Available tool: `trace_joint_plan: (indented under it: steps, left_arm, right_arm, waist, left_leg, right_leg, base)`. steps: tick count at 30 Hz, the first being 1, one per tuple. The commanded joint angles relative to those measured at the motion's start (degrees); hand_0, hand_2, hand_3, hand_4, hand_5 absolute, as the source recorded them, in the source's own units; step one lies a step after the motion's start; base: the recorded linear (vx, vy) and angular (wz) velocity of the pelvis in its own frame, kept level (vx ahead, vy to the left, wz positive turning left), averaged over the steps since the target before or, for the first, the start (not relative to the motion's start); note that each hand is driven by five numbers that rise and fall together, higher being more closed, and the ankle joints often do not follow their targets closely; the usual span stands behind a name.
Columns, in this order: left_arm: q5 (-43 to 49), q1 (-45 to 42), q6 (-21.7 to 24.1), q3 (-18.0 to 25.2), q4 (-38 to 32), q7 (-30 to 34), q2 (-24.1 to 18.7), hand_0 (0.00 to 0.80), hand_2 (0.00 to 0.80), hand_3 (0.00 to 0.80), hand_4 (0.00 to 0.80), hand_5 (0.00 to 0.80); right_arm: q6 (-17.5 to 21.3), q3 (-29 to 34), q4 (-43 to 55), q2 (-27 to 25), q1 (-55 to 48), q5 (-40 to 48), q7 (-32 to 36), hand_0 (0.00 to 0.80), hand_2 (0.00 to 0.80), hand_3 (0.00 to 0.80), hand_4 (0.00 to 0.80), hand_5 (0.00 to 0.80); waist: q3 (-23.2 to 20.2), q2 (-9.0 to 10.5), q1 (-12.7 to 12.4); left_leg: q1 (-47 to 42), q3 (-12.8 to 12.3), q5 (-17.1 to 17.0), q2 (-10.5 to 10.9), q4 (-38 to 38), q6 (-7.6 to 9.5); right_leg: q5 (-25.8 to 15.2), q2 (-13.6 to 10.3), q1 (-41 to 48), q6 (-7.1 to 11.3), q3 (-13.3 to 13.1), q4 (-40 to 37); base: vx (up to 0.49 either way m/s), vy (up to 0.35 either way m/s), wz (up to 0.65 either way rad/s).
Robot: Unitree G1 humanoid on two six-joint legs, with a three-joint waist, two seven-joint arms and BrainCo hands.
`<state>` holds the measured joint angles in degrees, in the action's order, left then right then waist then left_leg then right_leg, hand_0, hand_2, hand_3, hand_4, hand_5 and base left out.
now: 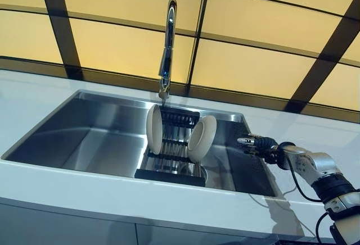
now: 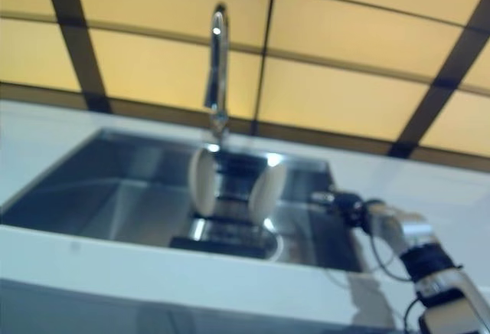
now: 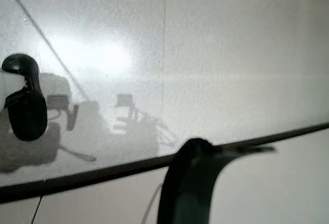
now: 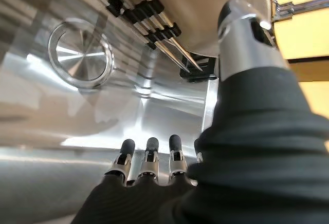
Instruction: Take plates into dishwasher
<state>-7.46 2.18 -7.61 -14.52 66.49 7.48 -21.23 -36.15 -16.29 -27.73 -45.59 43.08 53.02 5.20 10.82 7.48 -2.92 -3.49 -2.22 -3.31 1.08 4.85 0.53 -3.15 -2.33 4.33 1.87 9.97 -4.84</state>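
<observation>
my R hand (image 1: 260, 144): fingers straight, empty, over sink (image 1: 84, 138) right edge
plates (image 1: 201, 137): two, upright in rack (image 1: 171, 163)

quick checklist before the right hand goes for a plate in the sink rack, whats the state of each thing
1. Plates upright in the rack: ok. The left plate and the right plate both stand on edge in it.
2. Right hand empty: ok. Its fingers are straight and hold nothing.
3. Right hand at the nearer plate: not ok. It hangs over the sink, clear of the right plate.
4. Path clear: ok. Nothing lies between hand and right plate.
5. Faucet out of the way: ok. It stands behind the rack.
6. Left hand ready: cannot tell. It shows in neither eye view.
</observation>
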Motion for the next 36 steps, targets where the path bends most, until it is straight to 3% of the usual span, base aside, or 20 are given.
trace_joint_plan:
  steps: [1, 15, 36]
  left_arm:
    - [1.32, 1.32, 0.84, -1.64, 2.97, -0.21, -0.43, 0.000, 0.000, 0.000, 0.000, 0.000]
    - [0.99, 0.88, 0.82, -2.18, 2.66, -0.63, -0.30, 0.000, 0.000, 0.000, 0.000, 0.000]
    - [-2.05, 1.28, 0.84, -3.00, 1.88, -2.43, -0.29, 0.000, 0.000, 0.000, 0.000, 0.000]
  right_arm:
    - [0.04, 1.69, -2.40, 0.51, 6.05, 6.44, -2.18, 0.000, 0.000, 0.000, 0.000, 0.000]
    - [-0.30, 1.19, -1.47, 0.66, 7.40, 10.74, -3.81, 0.000, 0.000, 0.000, 0.000, 0.000]
    - [2.09, -2.50, -3.56, 2.55, 12.16, 4.26, -4.54, 0.000, 0.000, 0.000, 0.000, 0.000]
  waist:
    - [-2.40, 0.33, -2.07]
    - [-2.42, 0.22, -2.09]
    - [-0.14, 0.64, -3.21]
  left_leg:
    - [-1.00, -1.16, 4.88, 0.42, -0.61, 0.56]
    - [-1.26, -1.08, 4.78, 0.52, -0.61, 0.52]
    - [-0.33, -0.73, 4.54, 0.77, -0.91, 0.84]
  right_leg:
    - [1.24, -0.69, -1.50, 3.67, 0.52, 2.97]
    - [1.43, -0.68, -1.24, 3.50, 0.48, 3.03]
    - [1.06, -0.94, -2.00, 3.79, 0.85, 3.59]
  base:
    - [0.000, 0.000, 0.00]
    - [0.000, 0.000, 0.00]
    - [-0.005, 0.005, 0.00]
